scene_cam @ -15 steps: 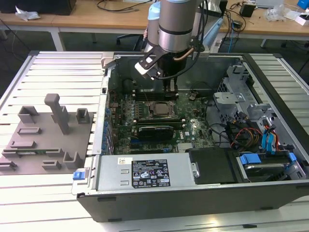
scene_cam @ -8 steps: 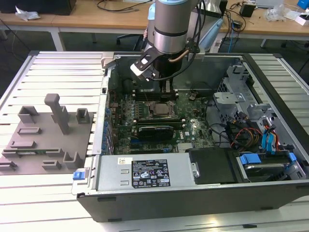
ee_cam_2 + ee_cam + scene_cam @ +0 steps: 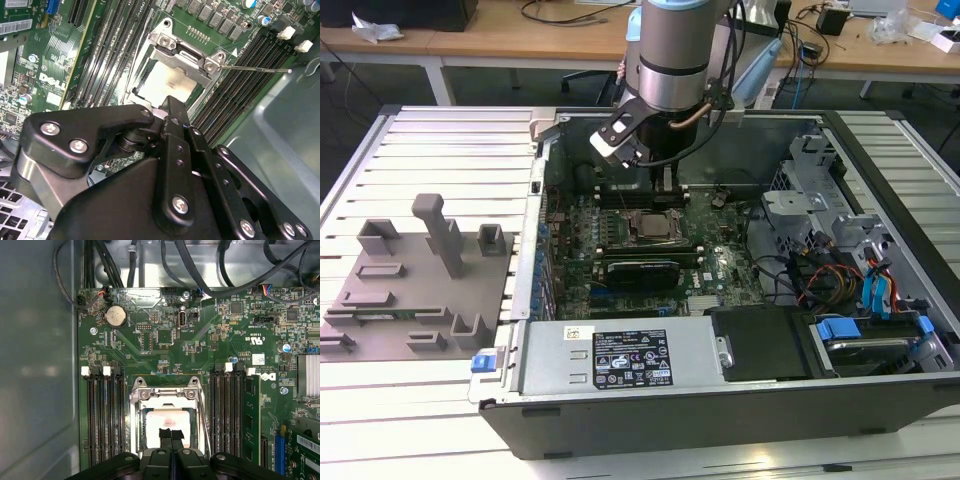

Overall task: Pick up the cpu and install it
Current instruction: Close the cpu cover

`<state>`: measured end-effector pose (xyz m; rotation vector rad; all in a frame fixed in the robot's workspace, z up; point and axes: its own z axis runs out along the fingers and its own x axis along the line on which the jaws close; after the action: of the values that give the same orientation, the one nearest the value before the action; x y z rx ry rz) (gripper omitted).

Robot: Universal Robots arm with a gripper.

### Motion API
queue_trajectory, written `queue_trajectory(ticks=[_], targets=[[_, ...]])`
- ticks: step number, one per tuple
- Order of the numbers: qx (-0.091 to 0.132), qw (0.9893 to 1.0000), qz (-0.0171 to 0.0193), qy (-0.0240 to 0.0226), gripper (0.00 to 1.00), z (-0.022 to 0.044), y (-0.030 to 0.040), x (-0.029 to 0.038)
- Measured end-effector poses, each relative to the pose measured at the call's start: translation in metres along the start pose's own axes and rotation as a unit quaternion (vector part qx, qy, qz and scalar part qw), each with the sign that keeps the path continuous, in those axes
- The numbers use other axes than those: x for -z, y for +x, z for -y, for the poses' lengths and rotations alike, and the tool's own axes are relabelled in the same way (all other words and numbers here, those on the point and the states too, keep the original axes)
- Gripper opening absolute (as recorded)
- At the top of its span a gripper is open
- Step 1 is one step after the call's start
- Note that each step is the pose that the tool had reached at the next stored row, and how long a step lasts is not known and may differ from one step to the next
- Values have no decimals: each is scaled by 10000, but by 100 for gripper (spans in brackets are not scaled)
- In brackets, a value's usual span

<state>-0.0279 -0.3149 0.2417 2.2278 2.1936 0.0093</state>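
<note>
Down inside the open computer case, the motherboard carries a socket frame, and the cpu lies flat within it, pale top up. The gripper hangs right over the cpu, its fingers pressed together; whether they touch it I cannot tell. A grey box in the case bears a black label with white print.
</note>
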Motion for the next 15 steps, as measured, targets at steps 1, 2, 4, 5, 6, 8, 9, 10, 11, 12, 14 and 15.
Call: queue_trajectory(ticks=[1,2,4,5,6,8,9,10,11,12,14,15], targets=[[0,10000,0,0,11,1,0,0],[-1,10000,0,0,11,3,0,-2],[0,10000,0,0,11,23,0,-6],[0,10000,0,0,11,44,-1,-9],[0,10000,0,0,11,63,-1,-12],[0,10000,0,0,11,96,-1,-18],[0,10000,-1,-1,11,109,-1,-24],[0,10000,1,0,11,133,-2,-40],[0,10000,0,0,11,150,-2,-51],[0,10000,0,0,11,171,-2,-63],[0,10000,1,0,11,216,-3,-88],[0,10000,0,0,11,232,-3,-107]])
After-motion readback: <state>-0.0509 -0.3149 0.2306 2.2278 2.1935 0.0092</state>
